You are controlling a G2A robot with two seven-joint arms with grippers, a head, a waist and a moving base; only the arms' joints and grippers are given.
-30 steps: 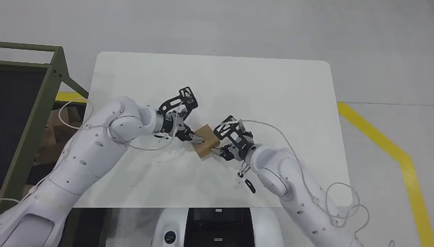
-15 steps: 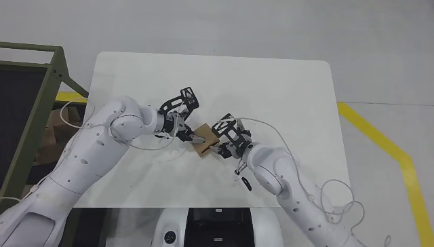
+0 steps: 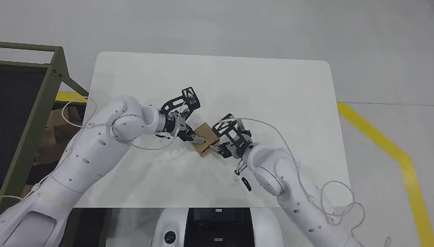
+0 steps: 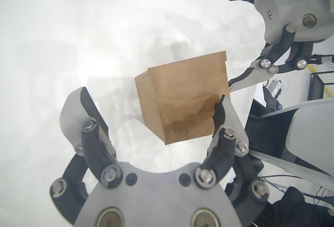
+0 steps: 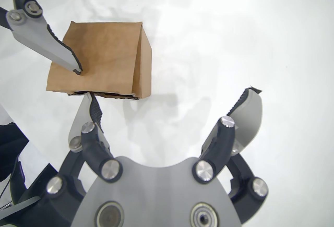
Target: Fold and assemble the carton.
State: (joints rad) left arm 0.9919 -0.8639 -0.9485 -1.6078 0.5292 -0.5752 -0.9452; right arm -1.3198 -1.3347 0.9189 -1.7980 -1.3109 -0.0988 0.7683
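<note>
carton (image 3: 203, 140): lying on the white table (image 3: 271, 84), toward the robot's side, right between the two hands. showing a brown, creased top panel, a narrow side panel sloping down beside it, and an unclosed end facing the right hand.

left hand (image 3: 192, 118): standing released, jaws spread wide, grasping nothing. reaching over the carton from the robot's left. pressing one fingertip (image 5: 65, 57) down on the top panel, in the half nearer the right hand. holding the other finger up and well clear of the cardboard.

right hand (image 3: 220, 133): also standing released, jaws wide apart, gripping nothing. sitting just beside the carton's open end. bringing one fingertip (image 5: 91, 108) to that end's lower edge, touching or just short of it, cannot tell which. leaving the other finger out over bare table, apart from the carton.
</note>
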